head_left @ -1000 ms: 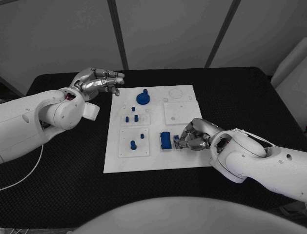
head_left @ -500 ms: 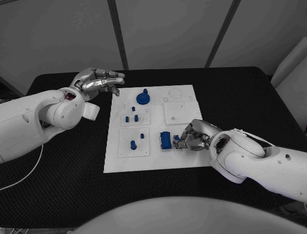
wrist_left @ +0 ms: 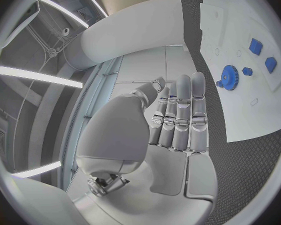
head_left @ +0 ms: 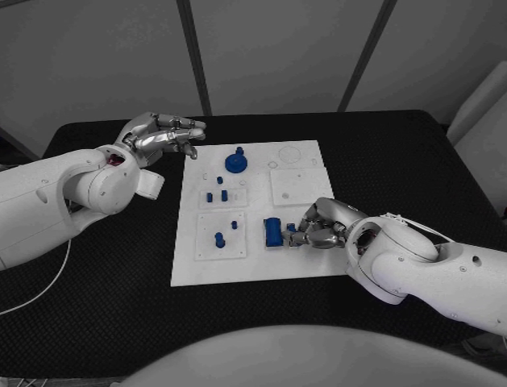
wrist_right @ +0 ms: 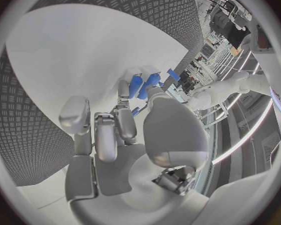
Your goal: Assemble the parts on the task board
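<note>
Task board: no legible writing. Right hand pinching blue part; left hand curled, empty.

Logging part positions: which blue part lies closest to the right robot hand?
The blue block on the task board's near right side, right beside the right robot hand; the other blue parts lie further left or farther back.

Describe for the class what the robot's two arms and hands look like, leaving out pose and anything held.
Both arms are smooth, rounded white shells. Each ends in a silver metallic hand, the left hand and right hand, with segmented fingers. A thin white cable trails beneath the left arm.
</note>
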`<action>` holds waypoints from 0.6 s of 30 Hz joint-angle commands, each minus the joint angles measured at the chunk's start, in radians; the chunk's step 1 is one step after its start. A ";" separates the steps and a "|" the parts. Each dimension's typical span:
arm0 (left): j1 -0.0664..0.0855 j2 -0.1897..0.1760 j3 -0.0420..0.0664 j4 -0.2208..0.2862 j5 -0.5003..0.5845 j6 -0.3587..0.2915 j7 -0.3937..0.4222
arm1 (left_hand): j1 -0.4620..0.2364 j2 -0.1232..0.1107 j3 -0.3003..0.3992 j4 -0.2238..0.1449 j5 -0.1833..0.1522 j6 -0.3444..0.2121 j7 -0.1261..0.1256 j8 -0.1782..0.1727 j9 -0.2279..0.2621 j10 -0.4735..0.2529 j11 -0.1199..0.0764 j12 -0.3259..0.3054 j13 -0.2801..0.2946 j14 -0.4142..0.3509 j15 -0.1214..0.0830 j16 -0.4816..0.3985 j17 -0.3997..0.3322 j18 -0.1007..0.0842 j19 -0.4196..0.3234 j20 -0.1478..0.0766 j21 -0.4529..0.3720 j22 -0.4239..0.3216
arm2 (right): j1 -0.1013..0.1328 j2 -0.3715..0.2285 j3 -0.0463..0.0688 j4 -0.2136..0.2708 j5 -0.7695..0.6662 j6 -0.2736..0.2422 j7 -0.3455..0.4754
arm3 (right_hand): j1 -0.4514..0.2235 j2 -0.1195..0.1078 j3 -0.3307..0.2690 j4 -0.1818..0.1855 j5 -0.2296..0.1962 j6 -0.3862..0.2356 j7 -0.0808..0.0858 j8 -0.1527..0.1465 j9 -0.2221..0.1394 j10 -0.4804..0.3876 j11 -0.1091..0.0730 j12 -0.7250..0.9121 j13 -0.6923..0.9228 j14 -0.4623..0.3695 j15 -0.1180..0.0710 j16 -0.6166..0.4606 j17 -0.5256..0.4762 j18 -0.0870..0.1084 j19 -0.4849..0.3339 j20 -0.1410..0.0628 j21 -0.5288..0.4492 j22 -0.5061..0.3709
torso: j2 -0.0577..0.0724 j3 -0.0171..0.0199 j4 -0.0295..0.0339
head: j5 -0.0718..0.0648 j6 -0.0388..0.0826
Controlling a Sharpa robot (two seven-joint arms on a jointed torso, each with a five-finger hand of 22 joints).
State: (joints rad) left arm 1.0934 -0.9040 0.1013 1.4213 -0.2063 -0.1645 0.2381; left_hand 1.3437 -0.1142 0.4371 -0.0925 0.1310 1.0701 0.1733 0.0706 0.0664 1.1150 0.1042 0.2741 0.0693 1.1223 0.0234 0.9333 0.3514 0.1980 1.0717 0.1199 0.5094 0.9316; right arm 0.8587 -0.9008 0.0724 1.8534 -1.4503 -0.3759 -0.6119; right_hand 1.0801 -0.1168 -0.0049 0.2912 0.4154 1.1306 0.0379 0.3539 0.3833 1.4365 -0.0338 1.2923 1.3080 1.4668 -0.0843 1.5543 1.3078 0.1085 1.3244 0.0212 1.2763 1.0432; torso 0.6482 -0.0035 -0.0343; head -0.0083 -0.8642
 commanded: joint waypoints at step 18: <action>0.001 0.002 0.001 -0.002 0.002 0.015 -0.001 | -0.002 0.011 -0.004 0.000 -0.002 -0.007 -0.002 -0.003 -0.001 -0.008 -0.002 0.005 -0.001 -0.004 0.001 -0.005 -0.001 -0.017 -0.003 0.002 -0.004 -0.001 | 0.000 -0.035 0.000 0.028 -0.022 -0.014 0.023 | 0.008 0.020 -0.022 -0.005 0.014 -0.002 -0.005 0.010 0.005 0.012 -0.002 0.007 0.026 0.100 -0.010 0.007 0.246 -0.008 0.007 -0.002 0.005 0.005 | -0.001 -0.0005 0.0006 | -0.006 0.005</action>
State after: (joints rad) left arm 1.0934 -0.9026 0.1013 1.4190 -0.2063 -0.1609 0.2361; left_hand 1.3437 -0.1142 0.4371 -0.0925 0.1310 1.0701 0.1733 0.0706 0.0664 1.1150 0.1042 0.2741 0.0693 1.1223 0.0235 0.9333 0.3516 0.1980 1.0717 0.1199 0.5094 0.9315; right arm 0.8584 -0.9339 0.0724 1.8782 -1.4608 -0.3837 -0.6025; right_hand 1.0846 -0.1014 -0.0232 0.2870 0.4266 1.1306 0.0379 0.3592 0.3869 1.4440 -0.0343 1.2958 1.3078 1.4663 -0.0848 1.5584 1.3076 0.1085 1.3243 0.0212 1.2763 1.0471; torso 0.6471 -0.0035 -0.0343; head -0.0139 -0.8599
